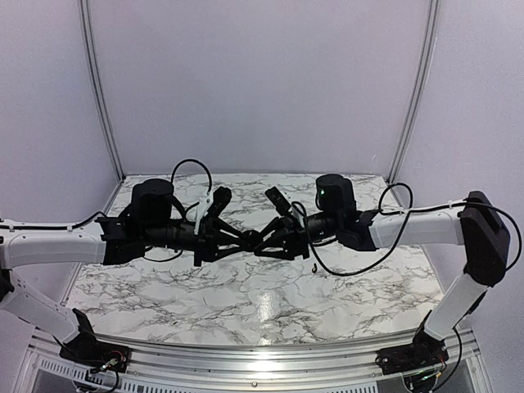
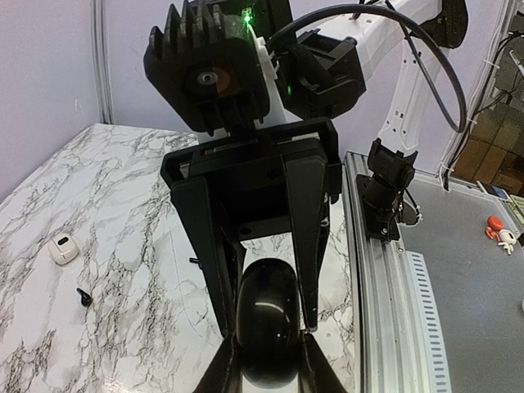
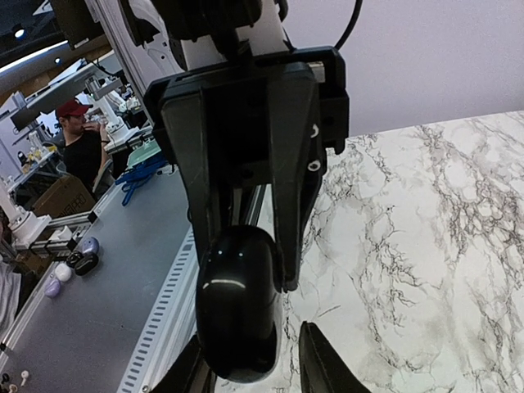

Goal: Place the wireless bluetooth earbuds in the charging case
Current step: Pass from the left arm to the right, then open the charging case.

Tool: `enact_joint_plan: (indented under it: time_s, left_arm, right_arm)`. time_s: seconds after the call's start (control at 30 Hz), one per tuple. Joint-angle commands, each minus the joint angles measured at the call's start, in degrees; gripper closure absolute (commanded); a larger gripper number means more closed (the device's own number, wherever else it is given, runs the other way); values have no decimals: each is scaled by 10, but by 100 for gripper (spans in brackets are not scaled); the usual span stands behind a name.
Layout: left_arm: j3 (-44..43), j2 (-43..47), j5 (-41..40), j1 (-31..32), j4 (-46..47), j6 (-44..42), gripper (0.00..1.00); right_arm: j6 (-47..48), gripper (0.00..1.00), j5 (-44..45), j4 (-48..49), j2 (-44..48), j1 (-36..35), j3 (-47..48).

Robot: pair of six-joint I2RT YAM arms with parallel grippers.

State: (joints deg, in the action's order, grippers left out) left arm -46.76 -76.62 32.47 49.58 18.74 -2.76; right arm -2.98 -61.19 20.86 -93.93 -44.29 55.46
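Left gripper is clamped on the black case, holding it above the table. Right gripper meets it head-on, jaws straddling the same case. I see marble between the case and one finger, so those jaws stand apart, not gripping. One hooked earbud lies on the marble near the right wrist, well apart from both jaws.

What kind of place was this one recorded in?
Most likely a robotics lab or workshop: a marble-patterned table inside a plain-walled booth, with a man in a red cap at a workbench beyond it and a cardboard box near him.
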Motion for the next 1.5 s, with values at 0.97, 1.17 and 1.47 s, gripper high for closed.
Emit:
enact_joint_plan:
  time_s: [0.97,1.17,1.47]
  left_arm:
    - [-25,-3,-51,-20,-20,24,62]
    - [-22,9,-72,-31,-19,50,62]
    - [-18,19,-37,-37,-16,44,61]
  right_arm:
    - [11,100,-7,-12,23,0,21]
    - [14,100,-11,-12,23,0,19]
    - [6,100,7,-5,20,0,20]
